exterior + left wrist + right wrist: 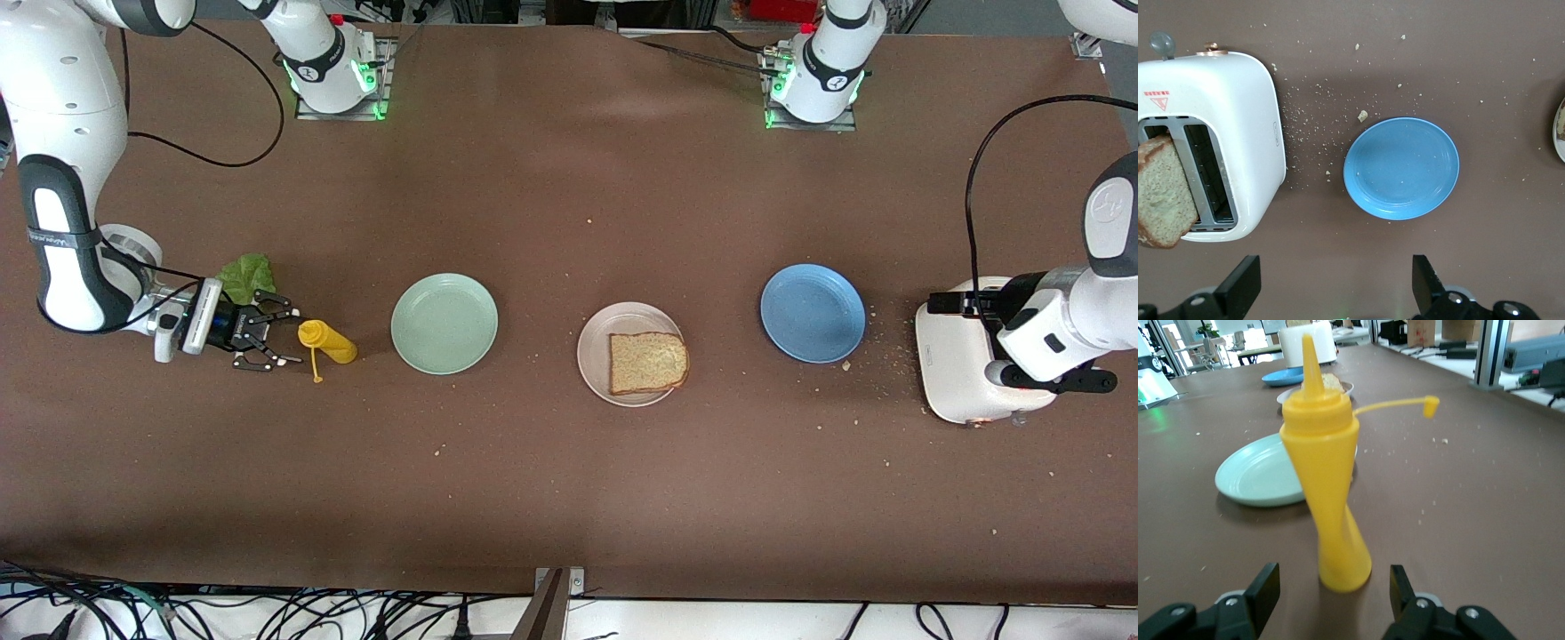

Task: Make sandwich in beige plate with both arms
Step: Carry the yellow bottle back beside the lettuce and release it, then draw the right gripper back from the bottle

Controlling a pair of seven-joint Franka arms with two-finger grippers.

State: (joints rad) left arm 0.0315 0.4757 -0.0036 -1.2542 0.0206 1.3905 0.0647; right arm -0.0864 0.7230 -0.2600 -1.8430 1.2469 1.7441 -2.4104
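Brown tabletop (569,498): you have three plates in a row across the middle, with crumbs scattered mostly around the blue one.
Beige plate (594,345): it sits between the mint-green plate (444,323) and the blue plate (812,312), a little nearer the front camera than either.
Toast on the plate (648,363): one speckled brown slice lies flat on the beige plate, covering the side toward the left arm's end and reaching the rim.
Second slice (1161,193): you can see it in the left wrist view standing up out of a slot of the white toaster (1238,113).
Toaster: it stands at the left arm's end of the tabletop, just beside the blue plate.
Left end effector (1336,288): its fingers are spread wide with nothing between them; it hangs above the bare tabletop between the toaster and the blue plate, well apart from the beige plate.
Lettuce leaf (246,275): it lies on the tabletop at the right arm's end, partly hidden by the right arm's wrist.
Yellow sauce bottle (327,341): it stands just in front of the right fingertips, its tethered cap hanging off to one side.
Right end effector (274,335): its fingers are parted just short of the bottle, so it grips nothing. The mint-green plate lies between it and the beige plate.
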